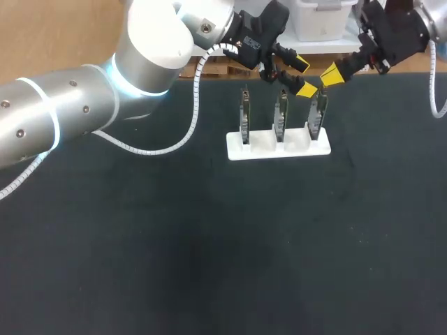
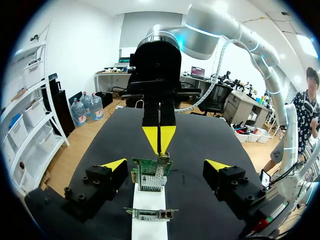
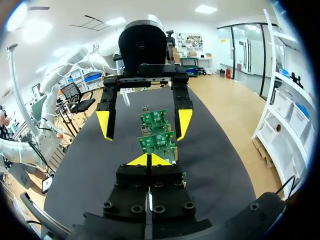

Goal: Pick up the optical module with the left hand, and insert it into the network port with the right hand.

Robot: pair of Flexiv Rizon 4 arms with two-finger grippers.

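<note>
Three circuit cards (image 1: 281,115) stand in your white holder (image 1: 279,148). Your right gripper (image 1: 332,75) is shut just above the optical module (image 2: 164,156) atop the end card, which your left gripper (image 1: 304,77) flanks with spread fingers.

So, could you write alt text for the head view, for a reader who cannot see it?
Two robot arms meet over the rightmost card of three standing upright in a white holder on a dark table. The jaws of the left arm are open; those of the right arm are shut just above that card.
</note>
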